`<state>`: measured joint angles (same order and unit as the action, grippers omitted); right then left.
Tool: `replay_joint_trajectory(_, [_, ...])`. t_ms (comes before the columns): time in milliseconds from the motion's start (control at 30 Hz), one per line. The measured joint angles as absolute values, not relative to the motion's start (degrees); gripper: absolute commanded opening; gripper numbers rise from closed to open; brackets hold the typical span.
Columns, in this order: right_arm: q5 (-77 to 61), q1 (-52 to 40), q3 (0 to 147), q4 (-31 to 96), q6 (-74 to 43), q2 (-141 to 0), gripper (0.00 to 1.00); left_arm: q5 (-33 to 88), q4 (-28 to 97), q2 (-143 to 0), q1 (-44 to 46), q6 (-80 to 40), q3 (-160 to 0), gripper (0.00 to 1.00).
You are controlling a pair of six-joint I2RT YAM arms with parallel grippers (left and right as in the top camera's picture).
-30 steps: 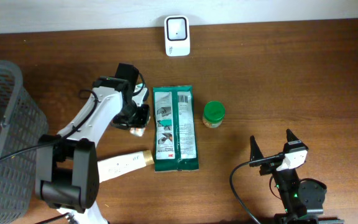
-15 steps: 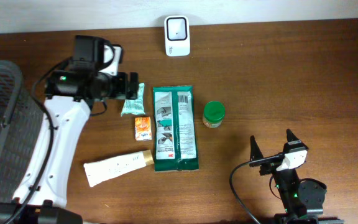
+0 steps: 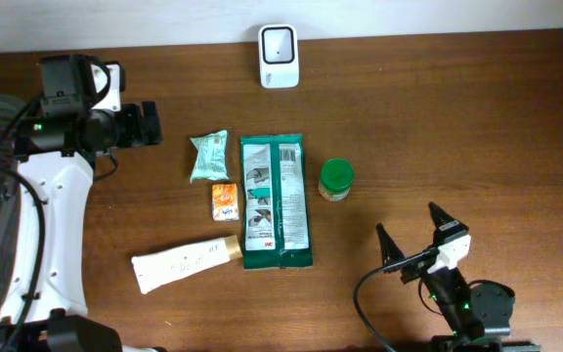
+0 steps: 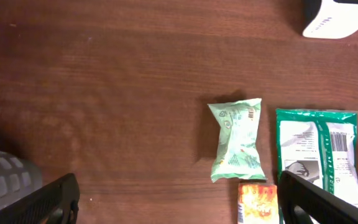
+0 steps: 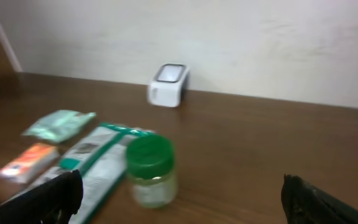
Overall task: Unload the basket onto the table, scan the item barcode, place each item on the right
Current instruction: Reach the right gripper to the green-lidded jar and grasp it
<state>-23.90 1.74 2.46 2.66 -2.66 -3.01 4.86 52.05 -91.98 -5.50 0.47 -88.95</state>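
Mock checkout: scanner [image 3: 279,57], wooden table [image 3: 477,127]

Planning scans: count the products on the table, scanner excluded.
5, mid-table: mint pouch behind orange box, green pack beside them, green-lidded jar right of it, white tube in front. Basket contents unseen.

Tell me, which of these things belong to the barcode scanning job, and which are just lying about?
Belong to the job:
- white scanner
- goods it might scan, and I cannot tell which is next: pale green packet, orange box, big green pack, green-lidded jar, white tube

Probably just lying about:
- grey basket
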Motion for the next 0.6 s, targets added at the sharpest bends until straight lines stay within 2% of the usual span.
replay_joint_trajectory(100, [-29.9,1.7,11.0,3.8,-4.0,-11.9,0.98,4.8,51.9,-92.0,-5.6,0.6,-88.9,0.99])
replay_joint_trajectory(167, [-35.5,1.7,21.2,6.3,-4.5,-23.2,0.98,4.8,51.9,-92.0,-5.6,0.7,-88.9,0.99])
replay_joint_trajectory(333, [-45.4,0.4,45.8,24.7,-4.3,-49.3,0.98,4.5,52.0,-92.0,-5.6,0.7,-88.9,0.99])
replay_joint_trajectory(433, [-45.3,-8.0,56.6,33.5,-2.1,-61.5,0.98,4.4,51.9,-92.0,-5.6,0.7,-88.9,0.99])
replay_joint_trajectory(533, [-43.8,-18.6,59.4,33.6,-1.3,-72.6,0.98,4.4,52.1,-92.0,-5.6,0.7,-88.9,0.99])
replay_joint_trajectory(600, [-43.4,-22.4,59.4,33.4,-1.3,-78.1,0.98,4.4,52.0,-92.0,-5.6,0.7,-88.9,0.99])
